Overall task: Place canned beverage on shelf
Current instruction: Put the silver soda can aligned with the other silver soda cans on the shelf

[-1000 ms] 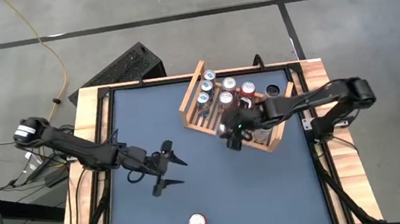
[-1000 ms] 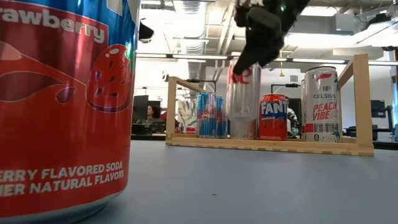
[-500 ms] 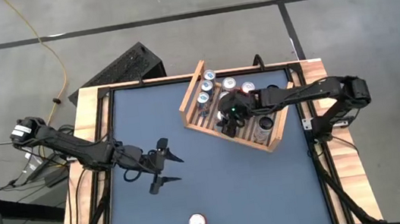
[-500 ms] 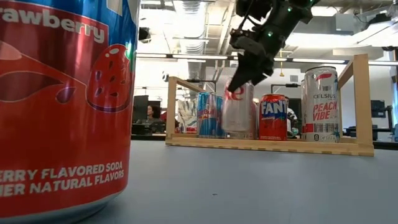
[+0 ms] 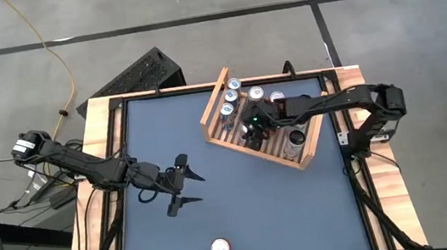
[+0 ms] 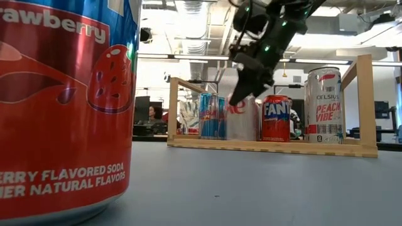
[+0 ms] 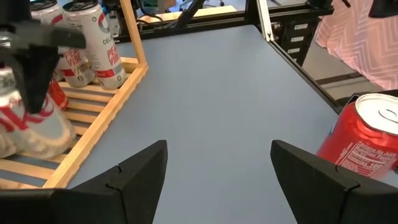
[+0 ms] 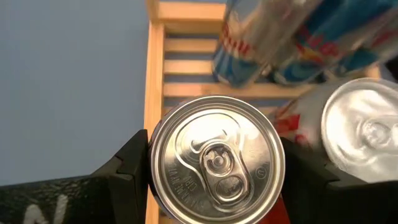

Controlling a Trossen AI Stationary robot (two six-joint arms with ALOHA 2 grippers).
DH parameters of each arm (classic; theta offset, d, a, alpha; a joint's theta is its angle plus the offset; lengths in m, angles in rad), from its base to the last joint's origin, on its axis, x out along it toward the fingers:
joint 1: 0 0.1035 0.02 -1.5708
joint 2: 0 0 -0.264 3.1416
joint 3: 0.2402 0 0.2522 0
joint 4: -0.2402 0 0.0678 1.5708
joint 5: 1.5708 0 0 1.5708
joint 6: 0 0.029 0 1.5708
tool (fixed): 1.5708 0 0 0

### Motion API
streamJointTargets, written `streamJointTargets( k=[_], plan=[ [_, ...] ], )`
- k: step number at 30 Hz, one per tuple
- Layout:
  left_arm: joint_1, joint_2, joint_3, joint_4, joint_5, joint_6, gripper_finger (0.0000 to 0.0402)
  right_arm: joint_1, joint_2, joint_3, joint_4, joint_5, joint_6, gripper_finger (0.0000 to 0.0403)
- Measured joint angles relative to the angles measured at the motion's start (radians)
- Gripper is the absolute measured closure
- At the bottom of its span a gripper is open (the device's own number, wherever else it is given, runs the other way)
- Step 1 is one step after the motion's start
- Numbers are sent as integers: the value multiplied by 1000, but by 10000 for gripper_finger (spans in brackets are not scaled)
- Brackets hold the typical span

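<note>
My right gripper (image 8: 214,171) clamps a silver can (image 8: 216,160) from above, upright inside the wooden shelf (image 5: 234,141) beside blue cans (image 6: 212,115), an orange Fanta can (image 6: 275,118) and a Celsius can (image 6: 325,105). My left gripper (image 5: 186,183) hangs open over the worktop (image 5: 242,208), empty. A red can (image 5: 220,247) stands apart.

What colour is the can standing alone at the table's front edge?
Red, with a silver top: the strawberry soda can shows best in the low view.

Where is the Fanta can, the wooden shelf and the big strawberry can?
Fanta can (image 6: 276,117), low view, its label.
Shelf (image 6: 366,100), low view, right side board.
Strawberry can (image 6: 66,107), low view, its side.
</note>
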Motion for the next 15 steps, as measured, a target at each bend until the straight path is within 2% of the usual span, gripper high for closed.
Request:
streamJointTargets(
  k=[5,15],
  plan=[
    [0,0,0,-9,0,0,127,-9,30,3,22,-17,-2,164],
    [0,0,0,-12,0,4,127,-27,3,0,-14,-29,-6,163]
  ],
)
